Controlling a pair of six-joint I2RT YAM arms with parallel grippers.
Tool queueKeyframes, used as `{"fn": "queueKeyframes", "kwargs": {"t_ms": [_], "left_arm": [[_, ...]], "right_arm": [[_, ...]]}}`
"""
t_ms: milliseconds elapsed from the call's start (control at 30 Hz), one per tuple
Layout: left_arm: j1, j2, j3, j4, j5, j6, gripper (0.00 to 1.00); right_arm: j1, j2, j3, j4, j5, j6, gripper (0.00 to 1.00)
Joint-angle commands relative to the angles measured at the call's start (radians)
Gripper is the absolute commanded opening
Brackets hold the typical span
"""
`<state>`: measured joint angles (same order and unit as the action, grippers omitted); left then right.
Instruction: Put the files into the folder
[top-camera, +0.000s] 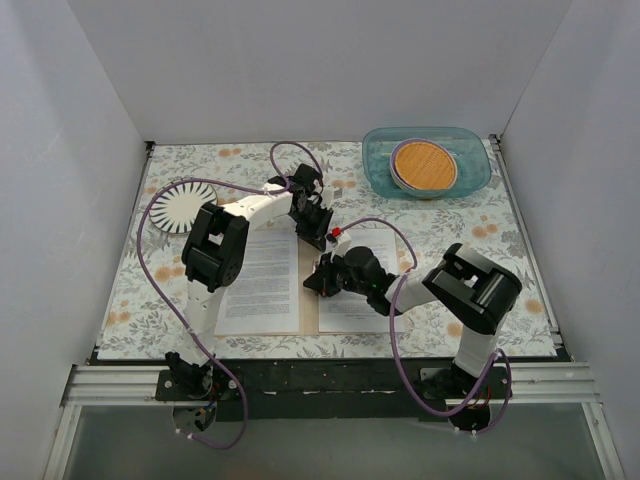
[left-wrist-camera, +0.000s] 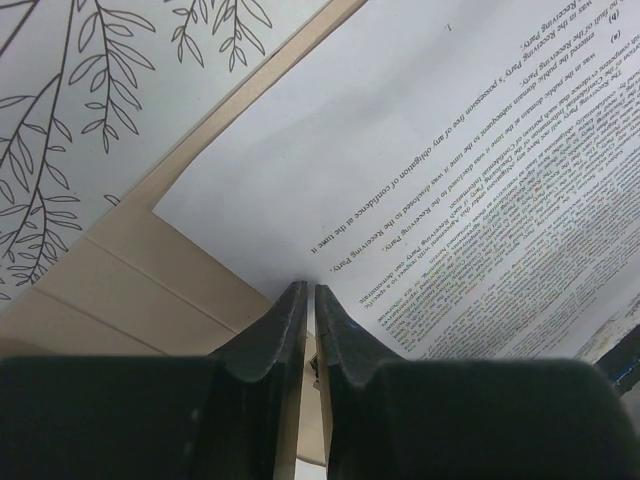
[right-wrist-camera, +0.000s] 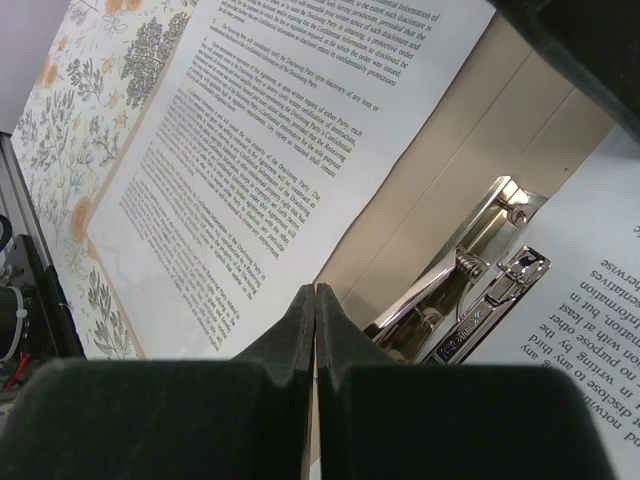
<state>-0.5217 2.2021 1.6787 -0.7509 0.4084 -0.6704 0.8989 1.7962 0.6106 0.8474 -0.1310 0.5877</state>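
On the floral surface (top-camera: 130, 290) the folder (top-camera: 308, 322) is laid open, with files (top-camera: 262, 280) spread over both covers. At the spine's far end the left gripper (top-camera: 318, 232) is closed to a slit on a sheet's edge. The right gripper (top-camera: 312, 283) is pressed fully shut, empty, beside the metal clip (right-wrist-camera: 470, 290).

Top view: even, diffuse light filling enclosure, white walls (top-camera: 330, 70) reading bright and flat. Arms casting only soft, faint shadows onto floral tablecloth (top-camera: 480, 240).

Left wrist view: left gripper (left-wrist-camera: 306, 292) looming dark and out of focus in foreground. Text on printed sheet (left-wrist-camera: 450, 200) smearing, colour fringing creeping in toward lower right.

Right wrist view: print resolving sharper. Metal clip (right-wrist-camera: 470, 290) throwing bright glare. Right gripper (right-wrist-camera: 315, 292) sitting underexposed and soft.
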Motion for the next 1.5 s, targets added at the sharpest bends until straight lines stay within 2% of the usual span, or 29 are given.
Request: {"fn": "queueKeyframes", "kwargs": {"t_ms": [0, 167, 433, 867, 1100, 1467], "left_arm": [[0.026, 0.068, -0.02, -0.015, -0.123, 0.032, 0.09], [0.035, 0.076, -0.01, -0.018, -0.12, 0.031, 0.09], [0.043, 0.079, -0.013, -0.013, -0.122, 0.031, 0.08], [0.046, 0.091, 0.001, -0.028, -0.128, 0.034, 0.07], [0.048, 0.088, 0.003, -0.039, -0.122, 0.037, 0.07], [0.052, 0.08, 0.007, -0.042, -0.118, 0.043, 0.06]], "right_arm": [[0.014, 0.072, -0.043, -0.218, -0.007, 0.003, 0.01], [0.009, 0.094, -0.026, -0.257, -0.013, 0.026, 0.01], [0.005, 0.092, -0.075, -0.226, -0.016, 0.064, 0.01], [-0.106, 0.175, -0.106, -0.067, -0.151, 0.179, 0.01], [-0.114, 0.192, -0.037, -0.186, -0.137, 0.156, 0.01], [-0.109, 0.218, -0.072, -0.304, -0.105, 0.175, 0.01]]}}
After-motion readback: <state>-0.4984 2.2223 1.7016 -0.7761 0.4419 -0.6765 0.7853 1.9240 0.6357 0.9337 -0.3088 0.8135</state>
